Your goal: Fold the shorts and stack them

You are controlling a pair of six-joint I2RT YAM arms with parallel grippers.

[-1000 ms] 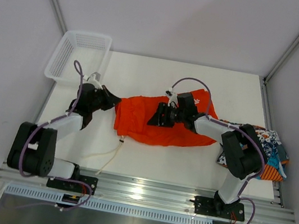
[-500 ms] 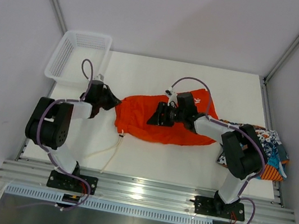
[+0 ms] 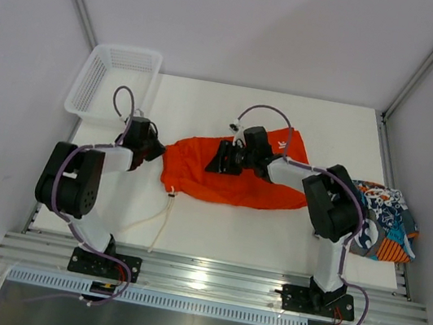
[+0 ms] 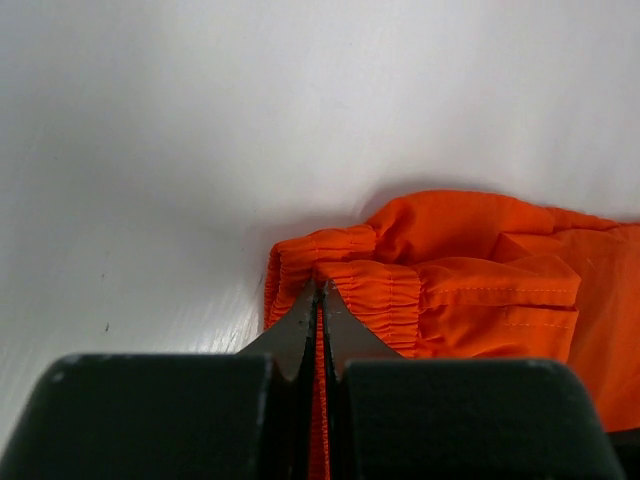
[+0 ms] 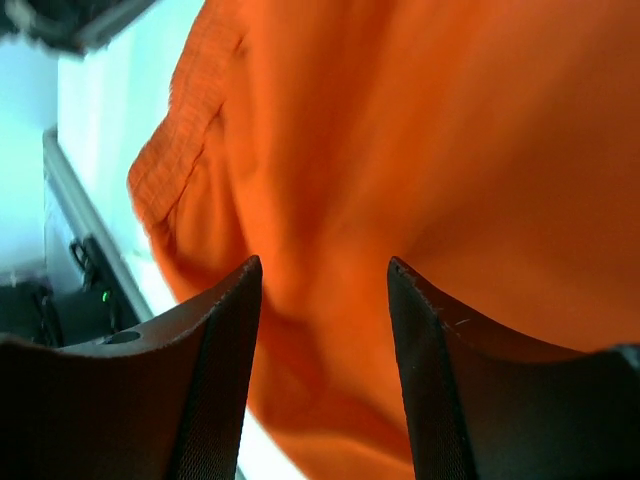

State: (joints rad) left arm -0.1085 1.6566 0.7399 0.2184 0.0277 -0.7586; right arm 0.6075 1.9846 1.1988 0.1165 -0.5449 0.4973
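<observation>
Orange shorts [image 3: 234, 183] lie lengthwise left-right; left gripper [image 4: 320, 296] pinches their left end; right gripper [image 5: 322, 275], spread, hovers mid-cloth.

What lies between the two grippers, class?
The orange shorts fill that stretch: the left gripper is shut on the waistband edge, and the right gripper stands open over the middle. The top external view shows it best.

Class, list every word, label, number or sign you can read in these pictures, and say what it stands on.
None can be read. The orange shorts bear a small white mark near their far edge, too small to read; the printed shorts show only pattern.
</observation>
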